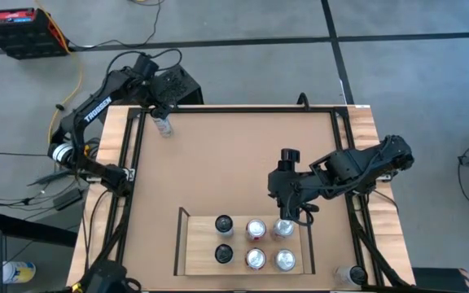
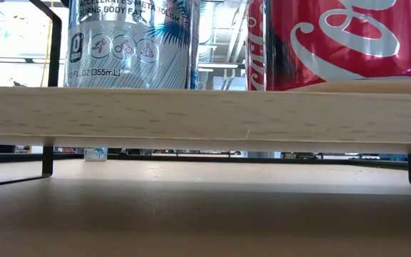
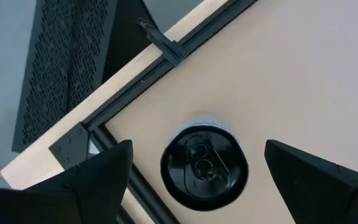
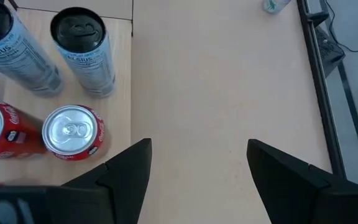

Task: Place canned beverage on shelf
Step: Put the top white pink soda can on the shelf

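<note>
1. At the tabletop's (image 1: 234,163) 10 o'clock corner, seen from above, the left gripper (image 1: 163,114) hangs over a lone slim can (image 1: 164,126) standing upright just inside the black frame (image 1: 133,138); its wrist camera looks straight down on the can's dark lid (image 3: 204,165), the two fingers (image 3: 98,177) spread wide on either side and clear of it, grasping nothing.

2. At 6 o'clock on the tabletop sits the shelf (image 1: 198,252), pale planks between thin black end rails, carrying six cans in two rows: two dark-topped slim cans (image 1: 224,224) toward 9 o'clock and four silver-topped cans (image 1: 256,259) toward 3 o'clock.

3. At the shelf's 1 o'clock corner the right gripper (image 1: 287,218) hovers beside the outermost can (image 1: 284,229) of the far row. Its wrist view shows the jaws parted over bare tabletop, released and empty, with a red can (image 4: 73,132) just off one finger (image 4: 126,171).

4. At table height, the shelf's plank edge (image 2: 205,114) fills the frame, a pale blue-printed can (image 2: 130,43) and a red can (image 2: 341,39) standing on it side by side.
</note>
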`<state>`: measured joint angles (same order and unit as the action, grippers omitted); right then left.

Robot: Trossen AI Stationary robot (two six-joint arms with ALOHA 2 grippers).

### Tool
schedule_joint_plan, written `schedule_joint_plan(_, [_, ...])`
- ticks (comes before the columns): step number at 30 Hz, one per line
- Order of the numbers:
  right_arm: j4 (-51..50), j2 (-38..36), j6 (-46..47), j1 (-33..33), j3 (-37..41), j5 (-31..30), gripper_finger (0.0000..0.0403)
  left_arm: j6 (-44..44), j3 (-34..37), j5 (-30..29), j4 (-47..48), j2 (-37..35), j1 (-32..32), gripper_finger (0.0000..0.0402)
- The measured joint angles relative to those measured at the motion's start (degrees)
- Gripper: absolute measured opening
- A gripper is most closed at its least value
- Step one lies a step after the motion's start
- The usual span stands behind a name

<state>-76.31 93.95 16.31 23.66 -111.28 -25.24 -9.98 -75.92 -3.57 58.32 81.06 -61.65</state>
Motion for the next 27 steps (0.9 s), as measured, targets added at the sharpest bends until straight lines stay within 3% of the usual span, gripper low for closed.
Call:
schedule_joint_plan(8, [-0.02, 0.00, 0.31, 0.00, 0.00, 0.07, 0.0286, -1.50, 4.22, 0.91, -2.02, 0.87, -1.94, 0.0350])
schedule_joint_plan(12, [0.00, 0.00, 0.33, 0.00, 0.00, 0.07, 0.0286, -1.49, 6.04, 5.68, -3.68, 0.88, -2.50, 0.0350])
schedule_joint_plan(21, [0.00, 0.00, 0.32, -0.01, 0.00, 0.04, 0.0286, -1.35, 7.74, 4.79, -5.08, 0.88, -1.99, 0.0346])
schedule_joint_plan(27, [0.00, 0.00, 0.82, 0.00, 0.00, 0.04, 0.0286, -0.53, 7.74, 4.36, -4.81, 0.85, -1.97, 0.0275])
